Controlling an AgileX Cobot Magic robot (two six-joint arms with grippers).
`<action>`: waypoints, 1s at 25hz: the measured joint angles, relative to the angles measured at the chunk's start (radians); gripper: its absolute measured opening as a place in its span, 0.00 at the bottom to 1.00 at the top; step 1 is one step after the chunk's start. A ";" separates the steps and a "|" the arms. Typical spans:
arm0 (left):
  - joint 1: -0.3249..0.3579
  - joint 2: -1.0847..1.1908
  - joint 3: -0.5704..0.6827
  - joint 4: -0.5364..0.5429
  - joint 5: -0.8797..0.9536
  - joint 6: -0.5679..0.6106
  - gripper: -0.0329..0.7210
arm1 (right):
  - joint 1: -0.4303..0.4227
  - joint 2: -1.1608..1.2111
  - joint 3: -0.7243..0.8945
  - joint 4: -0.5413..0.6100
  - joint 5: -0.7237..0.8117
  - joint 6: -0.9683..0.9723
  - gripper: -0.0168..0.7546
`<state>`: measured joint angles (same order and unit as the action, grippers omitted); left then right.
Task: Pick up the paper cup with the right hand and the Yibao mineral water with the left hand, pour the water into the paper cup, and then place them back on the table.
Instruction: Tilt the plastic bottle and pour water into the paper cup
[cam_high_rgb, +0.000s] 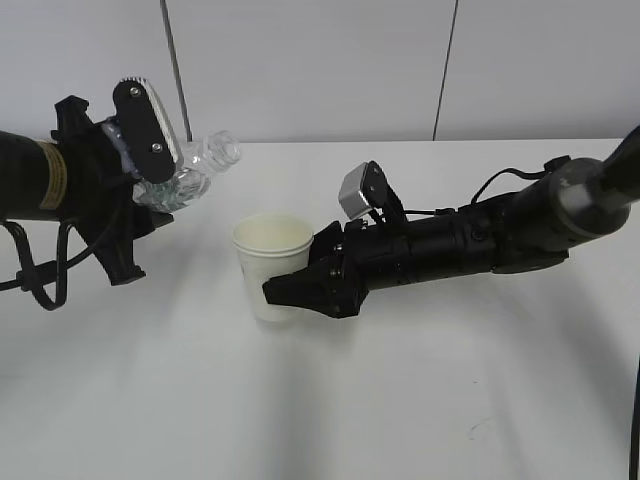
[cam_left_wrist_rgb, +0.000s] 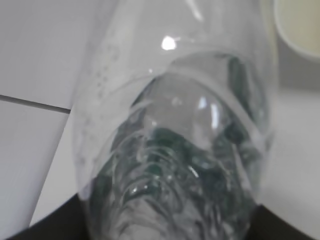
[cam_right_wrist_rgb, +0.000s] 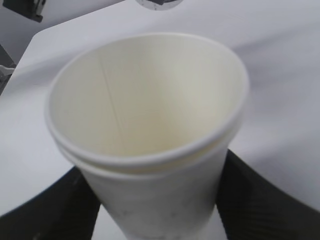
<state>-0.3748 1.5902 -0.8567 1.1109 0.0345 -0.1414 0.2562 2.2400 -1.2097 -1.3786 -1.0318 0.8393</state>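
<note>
My left gripper (cam_high_rgb: 160, 178) is shut on the Yibao mineral water (cam_high_rgb: 195, 168), held in the air and tilted, its open neck pointing right over the table towards the cup. In the left wrist view the clear bottle (cam_left_wrist_rgb: 175, 150) fills the frame between the jaws of my left gripper (cam_left_wrist_rgb: 170, 222). The white paper cup (cam_high_rgb: 258, 275) stands upright right of the bottle, with my right gripper (cam_high_rgb: 293, 265) shut on its wall. In the right wrist view the cup (cam_right_wrist_rgb: 150, 115) sits between the black fingers (cam_right_wrist_rgb: 265, 200); its cream inside looks dry. I cannot tell whether the cup's base touches the table.
The white table (cam_high_rgb: 420, 400) stretches all round both arms. A grey wall with dark seams stands behind it. Black cables (cam_high_rgb: 40, 290) loop below the left arm at the left edge. The cup's rim (cam_left_wrist_rgb: 295, 30) shows at the left wrist view's upper right.
</note>
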 joint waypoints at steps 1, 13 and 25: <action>-0.003 0.000 -0.005 0.009 0.008 0.000 0.51 | 0.000 0.002 -0.002 -0.008 0.000 0.004 0.70; -0.005 0.000 -0.025 0.157 0.058 0.001 0.51 | 0.000 0.002 -0.009 -0.029 0.026 0.015 0.70; -0.005 0.000 -0.025 0.213 0.087 0.003 0.51 | 0.037 0.002 -0.017 -0.036 0.039 0.018 0.70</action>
<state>-0.3795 1.5902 -0.8818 1.3240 0.1218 -0.1385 0.2931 2.2418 -1.2265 -1.4142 -0.9924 0.8577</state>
